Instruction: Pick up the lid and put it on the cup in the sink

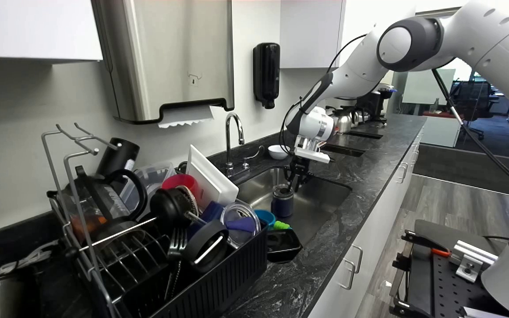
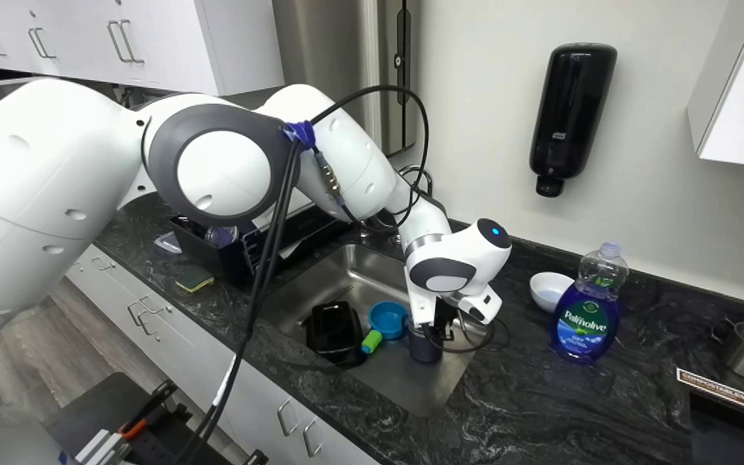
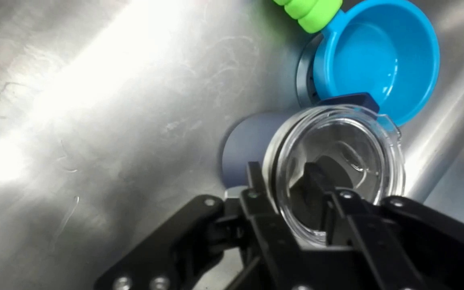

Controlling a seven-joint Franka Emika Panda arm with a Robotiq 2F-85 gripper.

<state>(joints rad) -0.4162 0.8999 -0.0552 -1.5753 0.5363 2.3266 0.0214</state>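
Observation:
The dark blue cup (image 3: 246, 149) stands in the steel sink (image 1: 318, 207); it also shows in both exterior views (image 1: 282, 206) (image 2: 423, 349). The clear round lid (image 3: 349, 141) with a small tab lies over the cup's mouth; in an exterior view it shows as a clear band (image 1: 281, 191) on top. I cannot tell whether it is fully seated. My gripper (image 3: 284, 171) is pointed down at the lid, its fingers parted. One finger overlaps the lid's near-left rim and the other appears over the lid's middle. The gap is wider than the rim. Finger contact cannot be made out.
A blue toy pan (image 3: 371, 60) with a green handle sits beside the cup. A black tray (image 2: 334, 329) lies in the sink. A full dish rack (image 1: 219, 274), faucet (image 1: 228, 137), white bowl (image 2: 549, 289) and soap bottle (image 2: 585, 320) stand around the sink.

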